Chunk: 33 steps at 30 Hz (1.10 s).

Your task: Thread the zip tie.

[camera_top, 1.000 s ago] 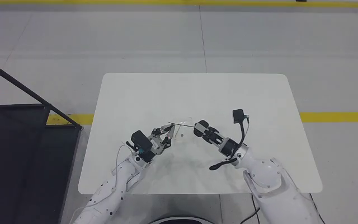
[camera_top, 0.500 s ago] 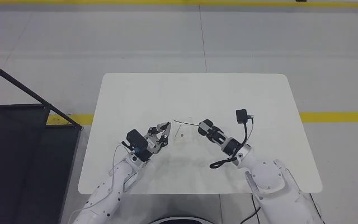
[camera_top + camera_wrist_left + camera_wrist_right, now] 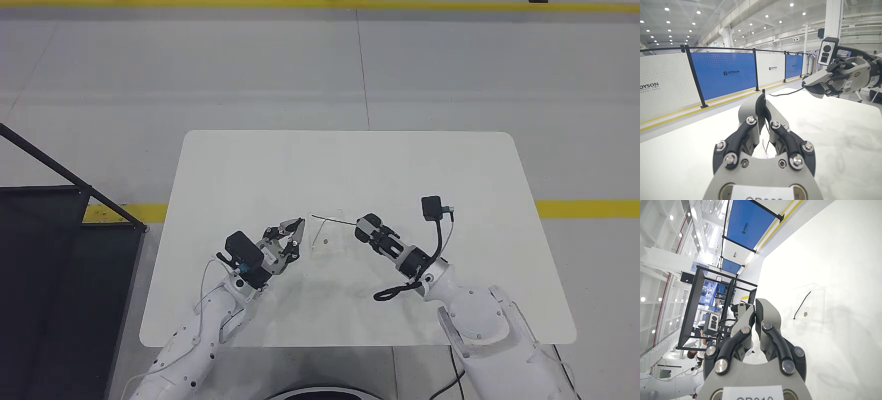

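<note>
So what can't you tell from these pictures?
Top view: the zip tie is too thin to show its head or slot.
Left wrist view: pads of the left gripper cover most of the black strip they pinch; whether it's a second tie is unclear.
Right wrist view: fingers of the right gripper hide where it grips the zip tie.
</note>
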{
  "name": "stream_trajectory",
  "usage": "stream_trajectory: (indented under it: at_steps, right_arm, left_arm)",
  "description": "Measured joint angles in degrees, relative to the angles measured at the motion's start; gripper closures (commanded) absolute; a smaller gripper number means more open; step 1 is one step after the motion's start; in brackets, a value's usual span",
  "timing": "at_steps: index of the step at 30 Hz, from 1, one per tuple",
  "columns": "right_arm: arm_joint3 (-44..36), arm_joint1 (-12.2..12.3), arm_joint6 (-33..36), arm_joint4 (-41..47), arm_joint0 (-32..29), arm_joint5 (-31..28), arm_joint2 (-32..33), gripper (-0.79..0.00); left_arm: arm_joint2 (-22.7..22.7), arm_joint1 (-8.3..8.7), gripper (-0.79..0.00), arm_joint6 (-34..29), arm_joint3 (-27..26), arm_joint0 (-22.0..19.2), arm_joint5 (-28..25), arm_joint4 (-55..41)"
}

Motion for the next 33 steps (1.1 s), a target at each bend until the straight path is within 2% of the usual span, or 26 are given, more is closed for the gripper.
stream_trajectory:
  at_steps: [10, 33]
  right_arm:
    - [-2.8, 0.2, -1.0, -0.5, -4.4, -4.7, 0.8, 0.0]
    - [-0.8, -0.7, -2.2, -0.4, -0.9, -1.5, -2.4, 0.0]
  left_arm:
    - [-0.2, -0.1, 0.0, -1.9, -1.4, 0.8, 0.7, -0.6]
    - [-0.2, -0.1, 0.0, -1.9, -1.4, 0.8, 0.7, -0.5]
